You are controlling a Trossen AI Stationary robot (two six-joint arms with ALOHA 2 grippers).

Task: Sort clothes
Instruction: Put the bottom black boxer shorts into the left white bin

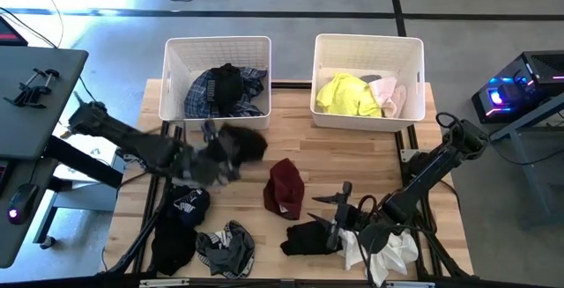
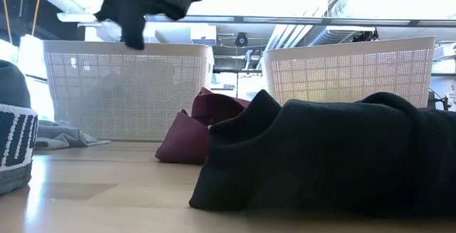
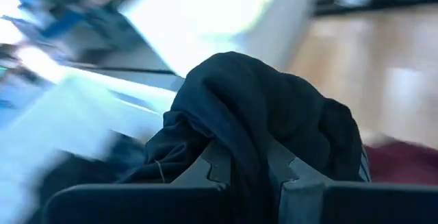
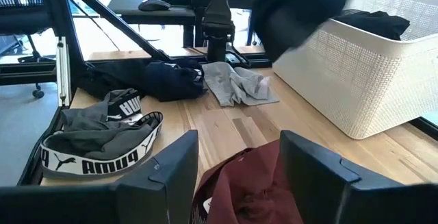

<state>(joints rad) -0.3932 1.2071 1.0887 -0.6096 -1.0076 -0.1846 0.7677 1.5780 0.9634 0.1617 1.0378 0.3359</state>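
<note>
My left gripper (image 1: 214, 158) is shut on a black garment (image 1: 243, 142) and holds it in the air in front of the left white bin (image 1: 176, 55). In the low view the black garment (image 2: 146, 1) hangs high above the table. The left bin holds plaid and black clothes (image 1: 225, 90). The right bin (image 1: 414, 55) holds neon yellow and pale pink clothes (image 1: 357, 94). A maroon garment (image 1: 285, 188) lies on the table's middle. My right gripper (image 4: 239, 142) stands open just right of it, touching nothing. My left gripper pinches a bunched fold of the black garment (image 3: 250, 138) between its two fingers (image 3: 213, 164). The cloth bulges over and past the fingertips, so the exact part is hidden. The garment is lifted clear of the table and hangs slack around the gripper.
On the near left lie a dark garment with white print (image 1: 183, 205), a black one (image 1: 172, 246) and a grey one with a lettered waistband (image 1: 226, 247). Near the right arm lie another black garment (image 1: 308, 237) and a white one (image 1: 392, 254).
</note>
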